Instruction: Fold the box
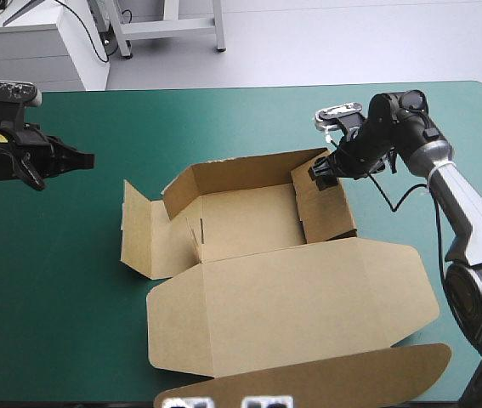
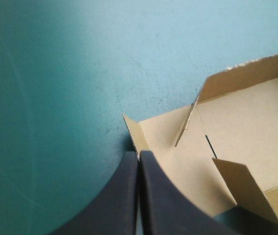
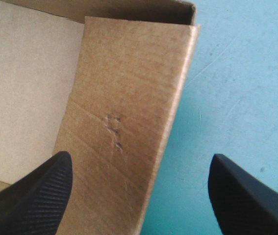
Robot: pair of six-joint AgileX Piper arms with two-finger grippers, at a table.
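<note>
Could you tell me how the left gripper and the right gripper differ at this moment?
The left gripper is shut; the right gripper is open. The left gripper hangs over bare teal-green cover, off the left end of the box; the right gripper is at the box's right wall, spread to either side of it. Both are black and hold nothing.

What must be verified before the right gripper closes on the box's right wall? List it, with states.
1. Right gripper open: ok.
2. Right wall between its fingers: ok, the wall's edge stands in the gap.
3. Left gripper clear of the box: ok, shut, over the table beside it.
4. Back wall raised: ok.
5. Left wall raised: not ok, it splays outward.
6. Right wall tucked in place: cannot tell.
</note>
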